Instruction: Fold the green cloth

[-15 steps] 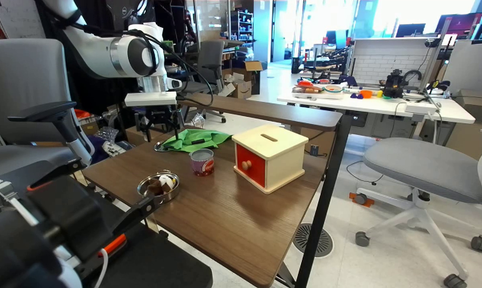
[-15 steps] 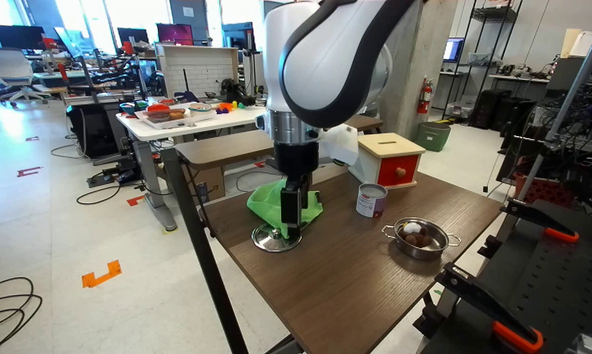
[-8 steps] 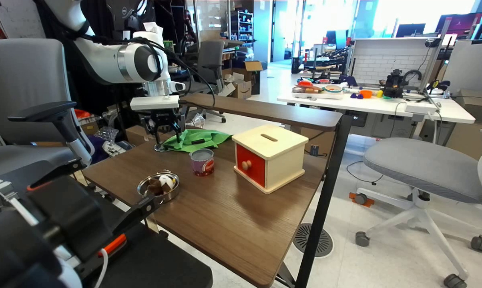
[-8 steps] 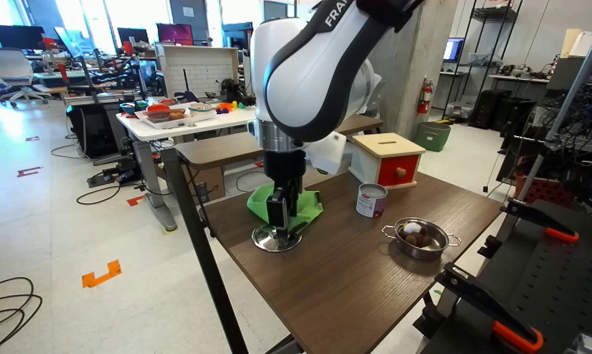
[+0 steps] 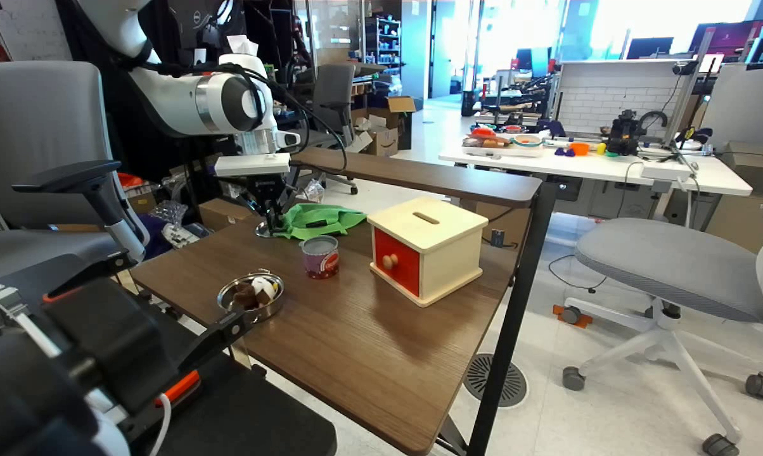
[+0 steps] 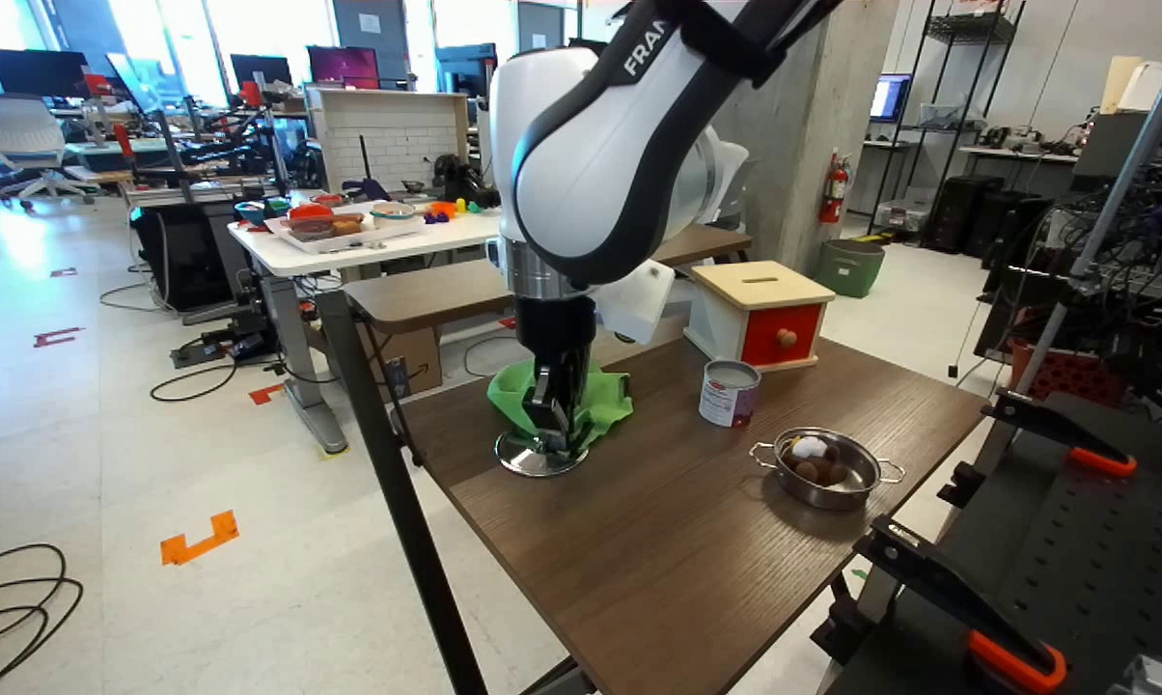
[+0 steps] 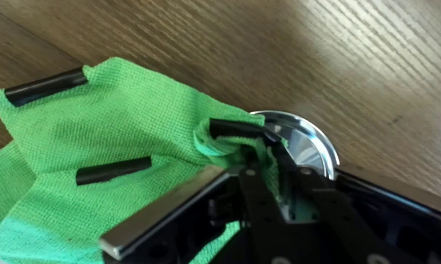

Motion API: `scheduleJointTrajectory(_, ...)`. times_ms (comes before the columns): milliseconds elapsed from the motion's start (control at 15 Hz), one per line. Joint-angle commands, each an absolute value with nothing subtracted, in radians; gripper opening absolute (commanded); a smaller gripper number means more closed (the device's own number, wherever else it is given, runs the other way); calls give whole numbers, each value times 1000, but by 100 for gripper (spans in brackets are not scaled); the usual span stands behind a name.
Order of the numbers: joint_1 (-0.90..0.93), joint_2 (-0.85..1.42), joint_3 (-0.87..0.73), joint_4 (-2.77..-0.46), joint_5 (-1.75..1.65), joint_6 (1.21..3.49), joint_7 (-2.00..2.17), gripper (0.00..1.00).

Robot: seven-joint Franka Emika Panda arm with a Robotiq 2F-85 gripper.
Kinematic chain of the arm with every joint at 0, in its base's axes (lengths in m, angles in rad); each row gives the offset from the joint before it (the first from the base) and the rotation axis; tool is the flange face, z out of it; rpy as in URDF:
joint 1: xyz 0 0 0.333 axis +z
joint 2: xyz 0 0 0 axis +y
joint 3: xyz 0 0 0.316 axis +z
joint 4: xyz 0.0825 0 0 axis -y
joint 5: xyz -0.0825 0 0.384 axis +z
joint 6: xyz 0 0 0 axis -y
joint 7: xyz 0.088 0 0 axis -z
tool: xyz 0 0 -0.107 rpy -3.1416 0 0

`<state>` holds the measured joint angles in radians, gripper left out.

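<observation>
The green cloth (image 7: 121,124) lies crumpled on the table, with black strips on its edges. It also shows in both exterior views, as the cloth (image 5: 331,221) and partly behind the arm as the cloth (image 6: 605,398). My gripper (image 7: 263,146) has its fingers drawn close together at the cloth's edge, and a bunched fold with a black strip is pinched between them. The fingertips are partly hidden by that fold. From outside, the gripper (image 6: 557,439) points down at table height, right above the rim area of a metal lid.
The shiny metal lid (image 6: 533,460) lies partly under the cloth edge and gripper. On the brown table (image 6: 658,569) stand a can (image 6: 730,393), a small pot (image 6: 837,492) with items inside, and a wooden box (image 6: 760,309) with a red drawer. A raised shelf (image 5: 419,179) runs behind.
My gripper has come down to the cloth's edge and its fingers have drawn together on a fold. The metal lid has shifted slightly towards the cloth.
</observation>
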<state>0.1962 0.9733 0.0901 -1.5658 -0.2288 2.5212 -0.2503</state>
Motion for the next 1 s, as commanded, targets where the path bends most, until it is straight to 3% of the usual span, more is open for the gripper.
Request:
scheduleJointTrajectory(0, 207, 978, 82, -1543, -240, 2481, -239, 0)
scheduleJointTrajectory(933, 170, 667, 205, -1870, -200, 2406, -313, 1)
